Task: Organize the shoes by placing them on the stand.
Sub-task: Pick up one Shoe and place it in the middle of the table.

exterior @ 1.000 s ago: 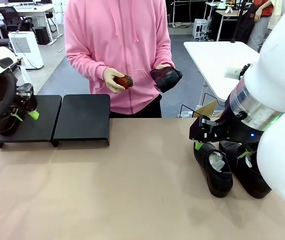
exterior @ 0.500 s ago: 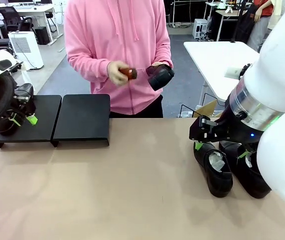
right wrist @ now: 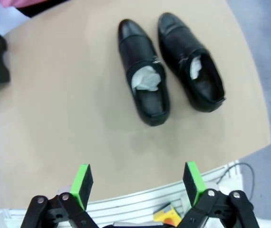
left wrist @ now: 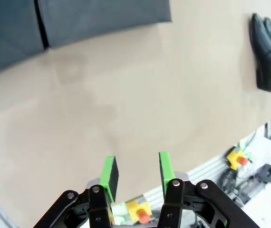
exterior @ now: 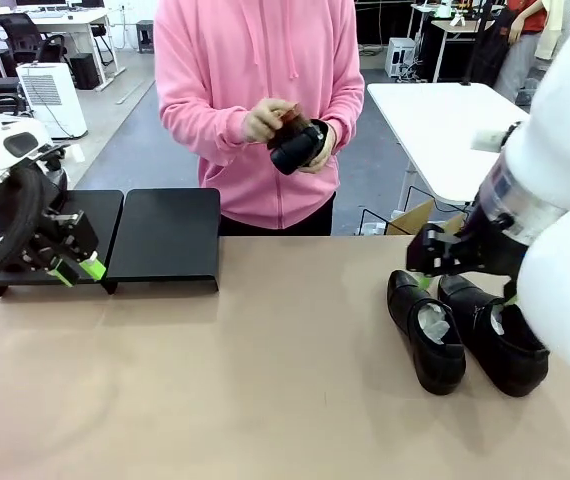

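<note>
Okay, front view: right gripper [exterior: 467,287] hangs over the heel ends of the two shoes [exterior: 470,338] on the table [exterior: 265,380], near the robot's right edge. I can't tell the finger gap from here. Left gripper [exterior: 77,270] hovers well above the table at the front edge of the stand [exterior: 165,235], nothing in it. No shoes are on the stand. A person at the far side holds a third shoe [exterior: 297,148] in one hand [exterior: 265,120] with a small brown brush [exterior: 289,116] against it.

Left wrist view: left gripper [left wrist: 136,170] has its fingers apart with a modest gap, nothing between them, and bare table [left wrist: 126,104] ahead. The stand's front edge [left wrist: 102,14] is at the top and the shoe pair [left wrist: 268,52] in the far corner.

Right wrist view: right gripper [right wrist: 138,178] has its fingers spread wide and holds nothing. The pair [right wrist: 169,69] lies ahead of them, not between them, side by side with a small gap.

The likely step is picking up one shoe. Best to take the outer one of the pair, come straight down, straddle the side wall at the opening, and close firmly. The stand is well apart, so expect a long carry or a handover.

Materials:
- **Shoes:** glossy smooth leather, long with rounded toes, probably slippery against the pads. The crumpled white paper [right wrist: 145,78] inside should keep the upper from collapsing.
- **Stand:** matte black, flat, low, in two slabs.
- **Table:** plain tan.
</note>
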{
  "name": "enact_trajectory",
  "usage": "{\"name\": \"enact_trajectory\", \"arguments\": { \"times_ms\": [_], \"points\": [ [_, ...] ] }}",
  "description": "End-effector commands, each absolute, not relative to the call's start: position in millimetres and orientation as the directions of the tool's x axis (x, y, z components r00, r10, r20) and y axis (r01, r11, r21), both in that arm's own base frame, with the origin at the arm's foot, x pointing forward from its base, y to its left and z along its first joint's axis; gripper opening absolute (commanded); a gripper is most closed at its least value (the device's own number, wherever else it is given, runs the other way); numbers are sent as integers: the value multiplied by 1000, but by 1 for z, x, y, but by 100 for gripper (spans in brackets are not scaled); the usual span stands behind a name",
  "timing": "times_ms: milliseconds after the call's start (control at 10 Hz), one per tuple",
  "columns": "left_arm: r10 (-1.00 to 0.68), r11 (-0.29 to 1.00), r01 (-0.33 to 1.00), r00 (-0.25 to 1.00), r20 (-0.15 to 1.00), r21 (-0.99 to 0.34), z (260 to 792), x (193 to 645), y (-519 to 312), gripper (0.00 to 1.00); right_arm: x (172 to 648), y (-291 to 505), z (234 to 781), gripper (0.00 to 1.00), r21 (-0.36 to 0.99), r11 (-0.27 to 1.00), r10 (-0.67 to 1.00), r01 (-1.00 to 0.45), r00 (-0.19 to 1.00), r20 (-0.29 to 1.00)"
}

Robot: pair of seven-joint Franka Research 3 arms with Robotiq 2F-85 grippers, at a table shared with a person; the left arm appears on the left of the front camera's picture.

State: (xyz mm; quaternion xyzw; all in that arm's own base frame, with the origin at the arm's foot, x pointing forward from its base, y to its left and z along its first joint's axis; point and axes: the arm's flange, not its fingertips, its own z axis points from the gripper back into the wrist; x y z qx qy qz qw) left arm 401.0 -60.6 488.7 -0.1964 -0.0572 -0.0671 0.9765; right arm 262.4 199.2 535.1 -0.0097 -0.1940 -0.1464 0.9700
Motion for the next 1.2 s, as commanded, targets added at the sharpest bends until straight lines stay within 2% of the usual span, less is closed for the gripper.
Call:
{"name": "enact_trajectory", "arguments": {
  "times_ms": [0,300,600,900,1100],
  "points": [
    [-75,912,116,990,117,-393,488,398,-53,48,274,176,517,100,72,969,-248,237,925,289],
    [-109,914,154,984,138,-376,489,401,-61,48,302,150,447,100,97,964,-264,249,947,184],
    [-109,914,154,984,138,-376,489,401,-61,48,317,135,415,100,165,958,-258,234,955,144],
    [-109,914,154,984,138,-376,489,401,-61,48,335,160,378,100,135,979,-181,155,962,205],
    [-109,914,154,984,138,-376,489,401,-61,48,339,180,356,100,99,993,-85,66,978,193]
  ]
}}
